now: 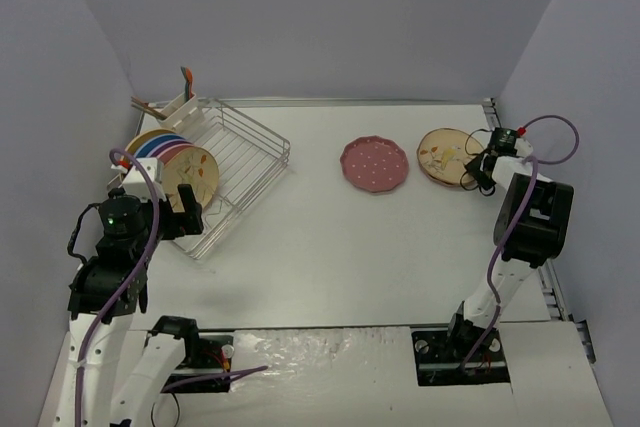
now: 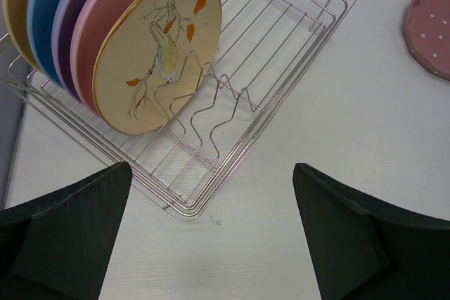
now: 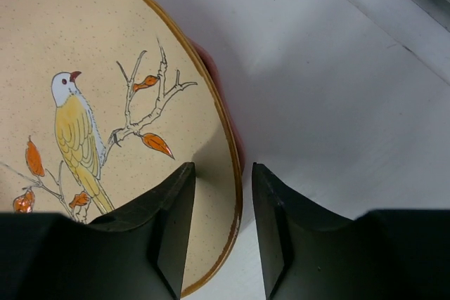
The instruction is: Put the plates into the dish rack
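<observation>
Right wrist: right tool [image 3: 223, 173] straddles bird plate [image 3: 105, 68] rim; red plate [image 3: 226, 110] edge beneath.

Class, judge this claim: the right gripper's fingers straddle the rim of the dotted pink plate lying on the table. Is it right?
Not quite. The right gripper straddles the rim of the bird plate, as the right wrist view shows. The dotted pink plate lies apart from it, with no fingers around it.

Table [image 1: 330, 247] holds dish rack [image 1: 250, 142], dotted pink plate [image 1: 374, 164], cream plate stack [image 1: 443, 154].
</observation>
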Controlling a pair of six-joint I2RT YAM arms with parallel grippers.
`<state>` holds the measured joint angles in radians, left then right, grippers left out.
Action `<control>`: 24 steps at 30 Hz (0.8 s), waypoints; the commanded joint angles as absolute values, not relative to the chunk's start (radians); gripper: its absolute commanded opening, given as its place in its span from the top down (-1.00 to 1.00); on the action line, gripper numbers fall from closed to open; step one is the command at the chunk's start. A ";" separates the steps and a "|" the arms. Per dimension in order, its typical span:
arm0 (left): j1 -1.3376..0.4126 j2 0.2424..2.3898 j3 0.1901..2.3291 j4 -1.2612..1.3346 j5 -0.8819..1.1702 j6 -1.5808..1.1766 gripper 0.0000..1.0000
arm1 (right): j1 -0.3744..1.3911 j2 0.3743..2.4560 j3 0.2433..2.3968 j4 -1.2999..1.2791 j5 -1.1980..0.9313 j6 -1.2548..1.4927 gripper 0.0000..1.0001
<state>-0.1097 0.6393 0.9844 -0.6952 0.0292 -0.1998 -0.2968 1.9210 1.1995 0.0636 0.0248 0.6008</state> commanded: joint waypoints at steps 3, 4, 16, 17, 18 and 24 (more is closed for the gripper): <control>-0.112 0.663 1.014 -0.642 0.037 -0.220 -0.94 | -0.312 1.897 1.195 0.132 0.025 0.600 0.72; -0.112 0.664 1.014 -0.642 0.037 -0.220 -0.94 | -0.314 1.888 1.192 0.132 0.024 0.601 0.81; -0.115 0.666 1.019 -0.632 0.048 -0.229 -0.94 | -0.325 1.718 1.144 0.052 0.037 0.633 1.00; -0.115 0.664 1.019 -0.632 0.048 -0.229 -0.94 | -0.326 1.717 1.143 0.050 0.037 0.634 1.00; -0.115 0.664 1.019 -0.631 0.048 -0.229 -0.94 | -0.330 1.700 1.128 0.048 0.036 0.641 1.00; -0.121 0.663 1.016 -0.620 0.053 -0.242 -0.94 | -0.357 1.636 1.045 0.041 0.011 0.680 1.00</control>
